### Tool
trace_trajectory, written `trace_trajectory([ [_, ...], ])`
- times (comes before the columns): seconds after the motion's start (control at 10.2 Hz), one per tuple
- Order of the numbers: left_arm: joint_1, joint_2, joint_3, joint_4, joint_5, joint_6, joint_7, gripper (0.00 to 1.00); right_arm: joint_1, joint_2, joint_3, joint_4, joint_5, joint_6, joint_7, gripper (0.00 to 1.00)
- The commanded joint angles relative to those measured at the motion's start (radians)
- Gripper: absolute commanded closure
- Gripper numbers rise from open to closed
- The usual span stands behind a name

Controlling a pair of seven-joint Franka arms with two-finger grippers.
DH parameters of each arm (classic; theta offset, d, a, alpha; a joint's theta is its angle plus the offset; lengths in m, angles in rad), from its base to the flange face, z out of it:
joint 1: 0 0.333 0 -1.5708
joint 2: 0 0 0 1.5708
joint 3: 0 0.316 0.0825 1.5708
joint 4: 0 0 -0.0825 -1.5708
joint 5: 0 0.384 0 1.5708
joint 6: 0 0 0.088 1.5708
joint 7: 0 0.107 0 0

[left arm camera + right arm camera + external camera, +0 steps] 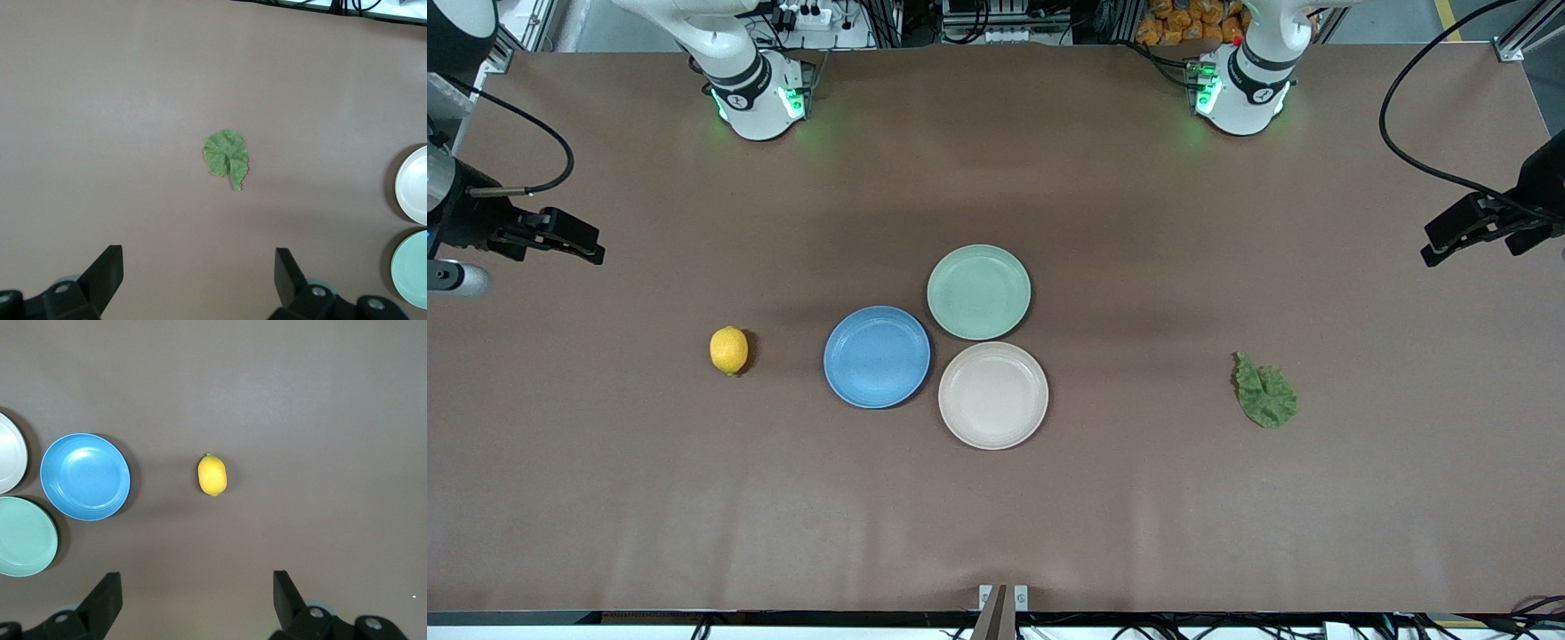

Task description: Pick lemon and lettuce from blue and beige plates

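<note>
The lemon [729, 349] lies on the bare table, beside the blue plate [877, 356] toward the right arm's end. The lettuce [1265, 391] lies flat on the bare table toward the left arm's end, apart from the beige plate [992, 395]. Both plates hold nothing. My right gripper [587, 242] hangs open and empty over the table's edge at the right arm's end; its wrist view shows its gripper [195, 580], the lemon [212, 475] and the blue plate [85, 477]. My left gripper [1436, 242] hangs open and empty at the left arm's end; its wrist view shows its gripper [197, 257] and the lettuce [227, 157].
A pale mint-green plate [978, 292] lies close to the blue and beige plates, farther from the front camera than both. The brown tabletop [1138, 516] surrounds them. Black cables hang at both ends of the table.
</note>
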Motion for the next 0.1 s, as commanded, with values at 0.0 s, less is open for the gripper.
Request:
trace_trajectory([
  [0.0, 0.008, -0.014, -0.006, -0.007, -0.009, -0.004, 0.022, 0.00, -0.010, -0.011, 0.007, -0.010, -0.014, 0.000, 0.008, 0.00],
])
